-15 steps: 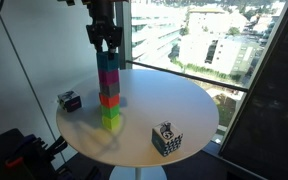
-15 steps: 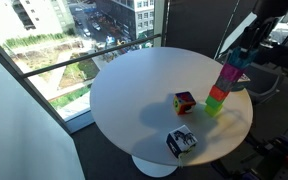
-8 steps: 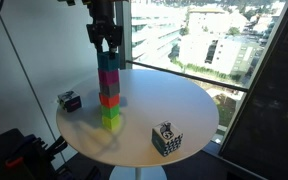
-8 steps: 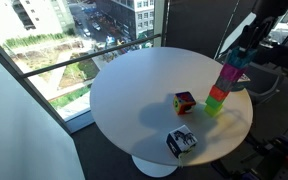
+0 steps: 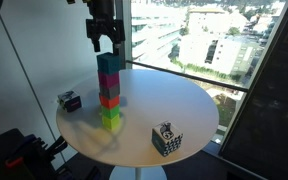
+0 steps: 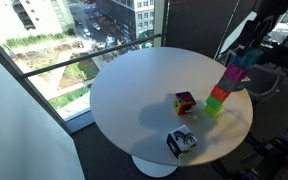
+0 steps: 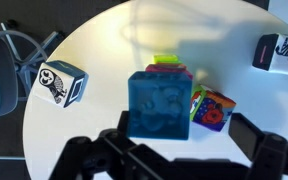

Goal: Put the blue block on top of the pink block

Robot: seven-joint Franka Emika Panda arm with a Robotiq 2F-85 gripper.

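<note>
A tower of coloured cubes stands on the round white table (image 5: 174, 105). The blue block (image 5: 108, 63) is its top cube and rests on the pink block (image 5: 108, 81), with a red-orange and a green cube below. In an exterior view the blue block (image 6: 240, 60) and pink block (image 6: 231, 76) show the same order. My gripper (image 5: 104, 42) hangs just above the tower, open and apart from it. In the wrist view the blue block (image 7: 159, 103) lies below the open gripper (image 7: 184, 142) and covers most of the tower.
A black-and-white patterned cube (image 5: 166, 139) sits near the table's front edge, and a small dark cube (image 5: 69, 100) sits at its left side. A multicoloured cube (image 6: 185, 102) lies close to the tower's foot, and another patterned cube (image 6: 181, 142) lies nearer the rim. Windows stand behind.
My gripper was shut on the blue block at the tower's top. It has opened, let go and lifted slightly; the block stays in place.
</note>
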